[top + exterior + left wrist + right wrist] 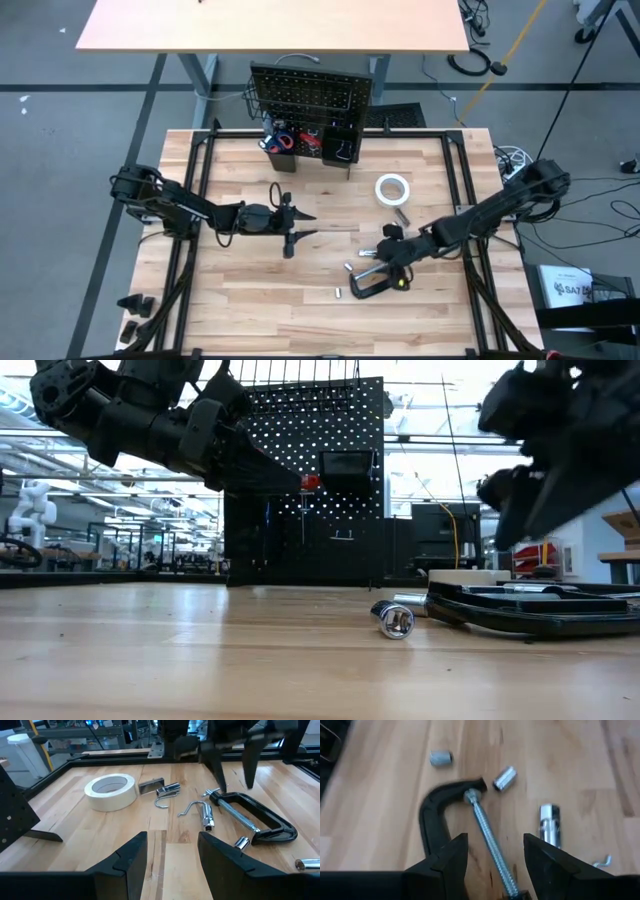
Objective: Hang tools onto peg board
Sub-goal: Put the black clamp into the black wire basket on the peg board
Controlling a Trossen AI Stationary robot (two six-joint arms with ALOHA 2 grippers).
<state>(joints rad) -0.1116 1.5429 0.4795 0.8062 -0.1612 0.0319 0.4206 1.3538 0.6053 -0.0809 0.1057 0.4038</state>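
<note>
The black peg board (pixel 310 95) stands at the table's far edge, with orange-handled scissors (pixel 280 140) hanging on it. It also shows in the low view (pixel 310 490). A black C-clamp (pixel 372 283) lies flat on the table near the front right. My right gripper (pixel 495 855) hovers open above it, fingers pointing down on either side of the clamp's screw (pixel 487 837), touching nothing. A white tape roll (pixel 393 188) lies flat farther back. My left gripper (pixel 172 855) is open and empty over the table's middle (pixel 300 225), pointing toward the right.
Loose silver sockets (pixel 207 817), (pixel 504 778), (pixel 440 758) and bent wire hooks (pixel 167 797) lie around the clamp. A small silver block (pixel 151 785) lies beside the tape roll. Black bins (pixel 338 145) hang on the board's lower part. Bare wood (pixel 240 290) lies at the front left.
</note>
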